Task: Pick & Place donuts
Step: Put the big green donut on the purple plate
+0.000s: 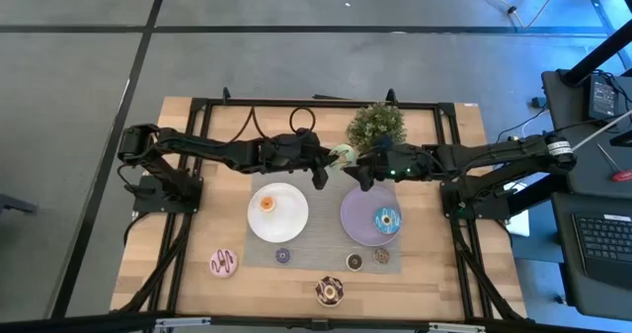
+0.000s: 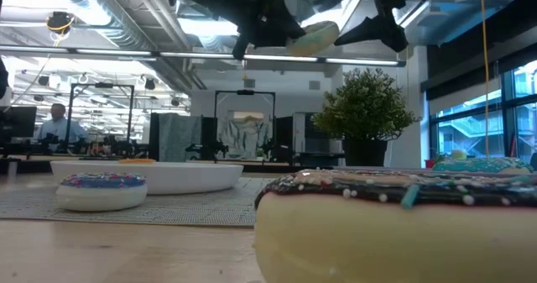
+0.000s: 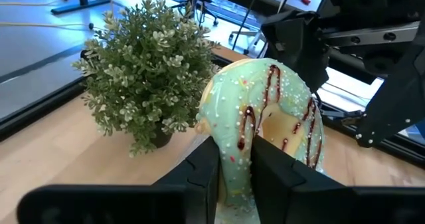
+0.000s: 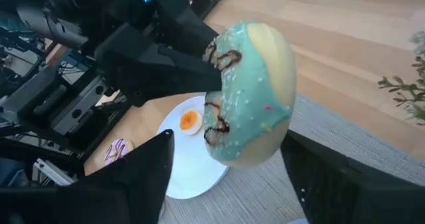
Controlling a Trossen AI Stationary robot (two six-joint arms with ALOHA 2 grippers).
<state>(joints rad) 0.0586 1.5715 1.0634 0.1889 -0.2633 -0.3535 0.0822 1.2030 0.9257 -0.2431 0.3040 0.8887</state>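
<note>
The green-white donut (image 1: pixel 342 156) with dark drizzle is in the air above the mat's far edge, between both grippers. My left gripper (image 1: pixel 323 172) is shut on it (image 3: pixel 265 111). My right gripper (image 4: pixel 227 136) is open, one finger on either side of the donut (image 4: pixel 255 84) without touching it. On the white plate (image 1: pixel 286 224) lies the orange mini donut (image 1: pixel 267 204). The blue donut (image 1: pixel 385 219) lies on the lilac plate (image 1: pixel 355 214). On the table near its front edge lie the pink donut (image 1: pixel 224 263) and the chocolate-sprinkled donut (image 1: pixel 329 291). The purple (image 1: pixel 283 256), dark brown (image 1: pixel 355 262) and speckled (image 1: pixel 381 256) minis lie by the mat's near edge. My left gripper pinches the green-white donut's ring (image 3: pixel 234 159) between its two fingers (image 3: pixel 202 174), at the part of the rim nearest the gripper. The fingers come from the table's left. The donut stands on edge beyond the fingertips, lifted clear of the table (image 2: pixel 312 36).
A small potted plant (image 1: pixel 376 125) stands at the table's far edge, just behind the grippers. A grey mat (image 1: pixel 321 244) under both plates covers the table's middle. Bare wood (image 1: pixel 434 284) lies toward the near corners.
</note>
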